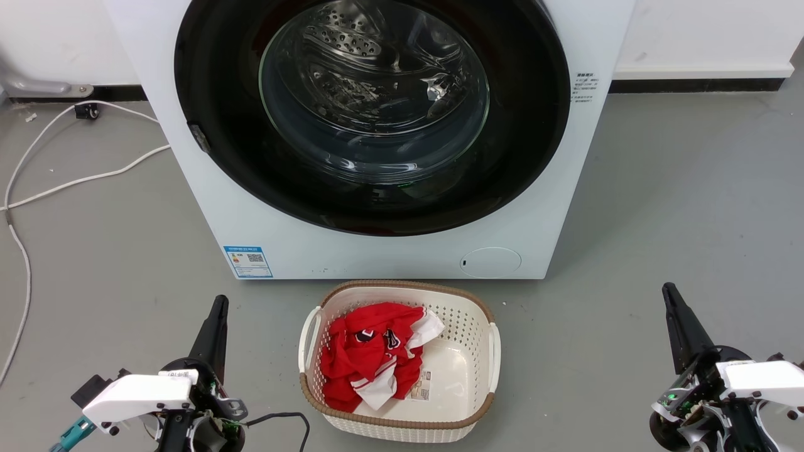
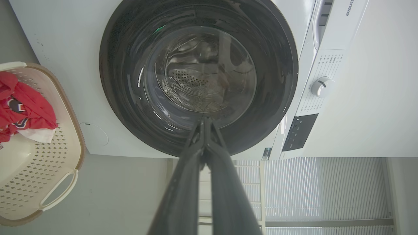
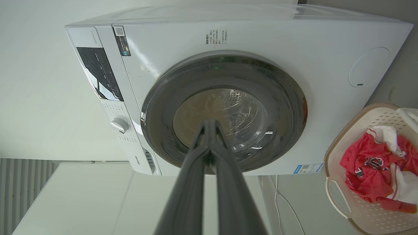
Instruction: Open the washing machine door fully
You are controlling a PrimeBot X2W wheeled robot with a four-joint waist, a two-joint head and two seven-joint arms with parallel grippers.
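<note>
The washing machine door [image 1: 374, 107] sits shut, flush with the white machine [image 1: 377, 257] on the grey floor [image 1: 659, 207]. Just before it stands a basket [image 1: 402, 285] of red clothes [image 1: 367, 358]. The left tool [image 1: 220, 304] and right tool [image 1: 669, 290] hover near the floor, each narrow and empty, well apart from the door.

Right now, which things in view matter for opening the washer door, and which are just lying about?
Job in hand:
- washing machine door, looks closed
- left gripper, shut, well short of the machine
- right gripper, shut, also well short

Lying about:
- laundry basket on the floor in front of the machine
- red clothes in the basket
- white cable on the floor
</note>
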